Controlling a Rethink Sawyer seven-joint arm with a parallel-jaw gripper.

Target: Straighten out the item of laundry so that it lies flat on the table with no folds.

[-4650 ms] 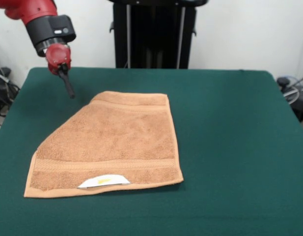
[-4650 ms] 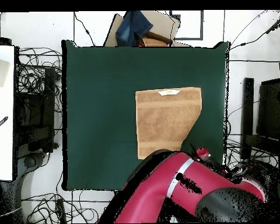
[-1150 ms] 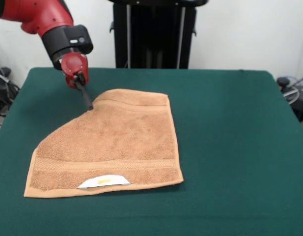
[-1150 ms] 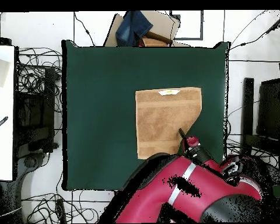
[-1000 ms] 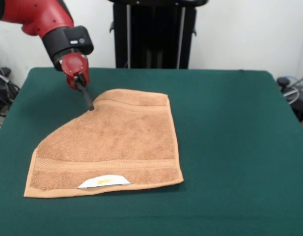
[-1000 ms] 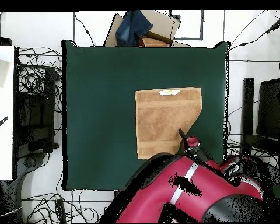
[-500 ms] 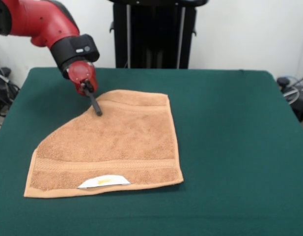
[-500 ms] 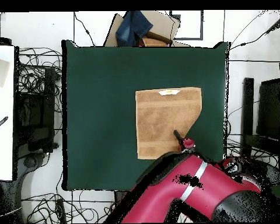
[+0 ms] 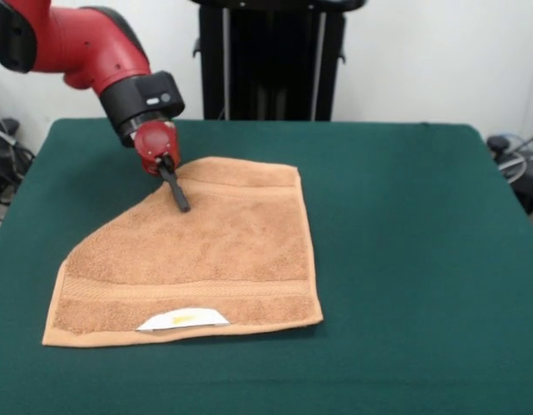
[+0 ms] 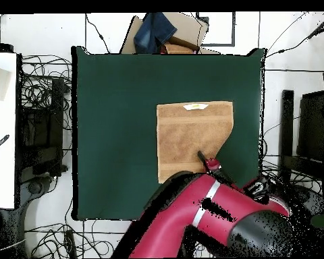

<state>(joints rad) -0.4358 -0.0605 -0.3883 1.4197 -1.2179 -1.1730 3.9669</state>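
The light orange-tan item of laundry [image 9: 206, 259] lies on the dark green table [image 9: 404, 242], left of centre. Its near edge carries a white label [image 9: 181, 318] with a yellow mark. Its far left corner is missing from the outline, leaving a long slanted edge there. My gripper [image 9: 183, 206] hangs from the red arm with its thin black fingers together as one stick, the tip resting on the towel just inside that slanted edge. In the overhead view the gripper [image 10: 201, 156] touches the towel [image 10: 192, 135] near its cut-off corner, and the arm hides the cloth's edge closest to the base.
A black stand [image 9: 270, 60] rises behind the table's far edge. In the overhead view, cardboard boxes with a blue cloth [image 10: 161, 30] sit beyond the table [image 10: 117, 135], cables lie around it, and a white surface [image 10: 1, 128] stands to the left.
The gripper has come down from the bare green cloth beside the towel's far left edge onto the towel, sliding inward over the last second. The towel's outline has hardly shifted.
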